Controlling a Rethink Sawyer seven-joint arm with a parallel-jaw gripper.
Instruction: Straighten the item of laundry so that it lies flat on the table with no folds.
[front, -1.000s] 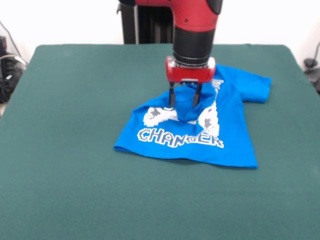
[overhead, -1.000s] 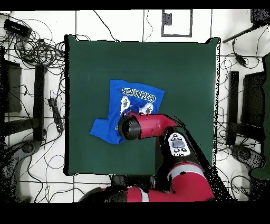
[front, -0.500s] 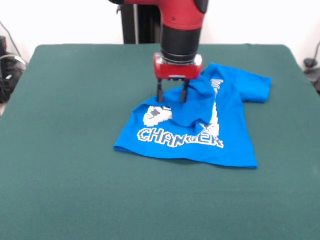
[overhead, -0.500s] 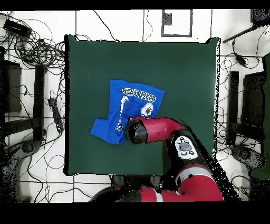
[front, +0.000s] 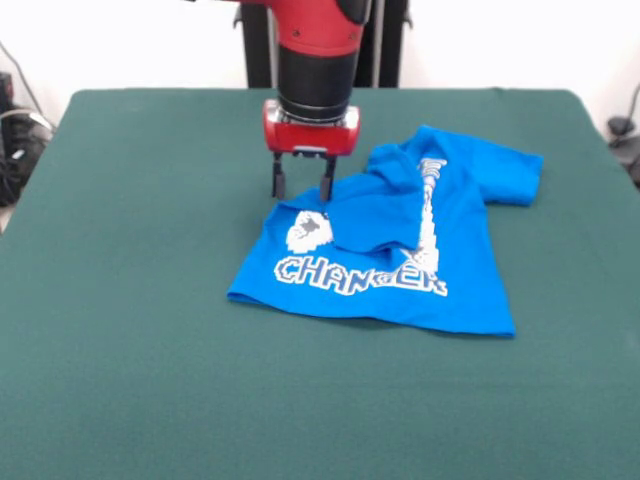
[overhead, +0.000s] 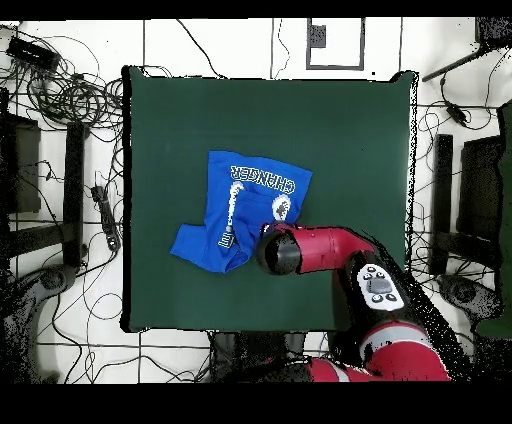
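Half the T-shirt (front: 400, 250) print is hidden under a fold, beside the empty, parted hand (front: 299, 189).

Bright blue shirt (front: 440, 270), and white pixel lettering reads "CHANGER" across it, with white blocky print patches above. The counter (front: 150, 330) is dark green, plain, no pattern at all. The arm (front: 318, 50) shows red with a black band, and the tool (front: 298, 188) has a red body and black fingers (front: 277, 182).
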